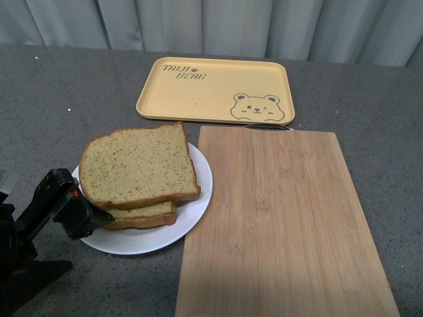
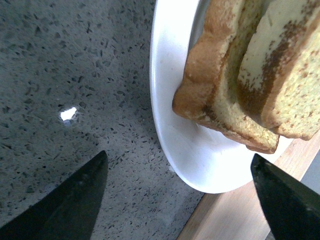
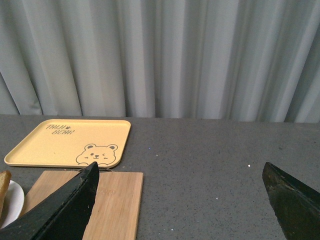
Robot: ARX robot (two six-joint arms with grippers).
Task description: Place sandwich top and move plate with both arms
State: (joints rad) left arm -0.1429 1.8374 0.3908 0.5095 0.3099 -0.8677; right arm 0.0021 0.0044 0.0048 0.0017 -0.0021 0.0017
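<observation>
Already the sandwich top (image 1: 139, 165) lies on the lower slice on the plate (image 1: 200, 173), so moving the plate looks like the step left. The left gripper (image 1: 89, 214) is at the plate's near-left rim, jaws spread and facing it, clearly the nearer arm. The right gripper (image 3: 180, 167), jaws also spread, hangs well away from the plate. The cutting board (image 1: 284, 218) crowds the plate's right edge; bare desk (image 1: 53, 99) lies left of it.

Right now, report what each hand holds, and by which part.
Nothing is held. The left hand is open by the plate rim; the right hand is open and empty.
</observation>
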